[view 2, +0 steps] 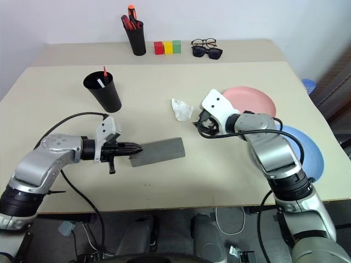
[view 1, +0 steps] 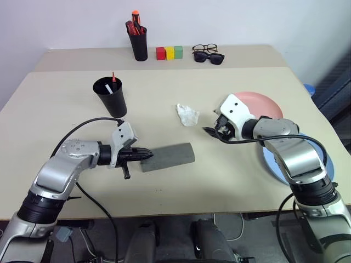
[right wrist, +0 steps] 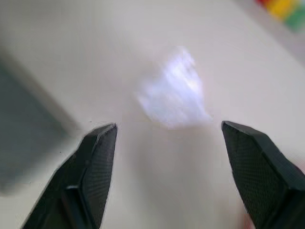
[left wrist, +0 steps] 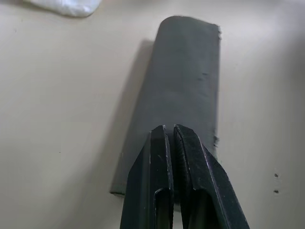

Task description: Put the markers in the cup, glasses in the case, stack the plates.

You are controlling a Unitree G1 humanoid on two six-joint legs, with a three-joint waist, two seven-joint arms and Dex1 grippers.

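The grey case [view 1: 167,156] lies closed in the middle of the table, so its inside is hidden and no glasses show there. My left gripper [view 1: 147,155] is shut, its tips over the case's left end [left wrist: 188,90]. The black cup [view 1: 111,96] stands to the far left, with a red-tipped marker [view 1: 113,76] and a white marker [view 1: 109,87] standing in it. My right gripper [view 2: 200,127] hangs open and empty, right of the case. The pink plate [view 2: 252,98] and the blue plate [view 2: 310,148] lie side by side at the right, unstacked.
A crumpled white scrap [view 1: 187,114] lies just ahead of the right gripper. On the far table stand a pen holder [view 1: 138,44] with red pens and three coloured blocks [view 1: 169,52]. Wire-framed spectacles [view 1: 204,49] lie behind dark sunglasses [view 1: 209,57].
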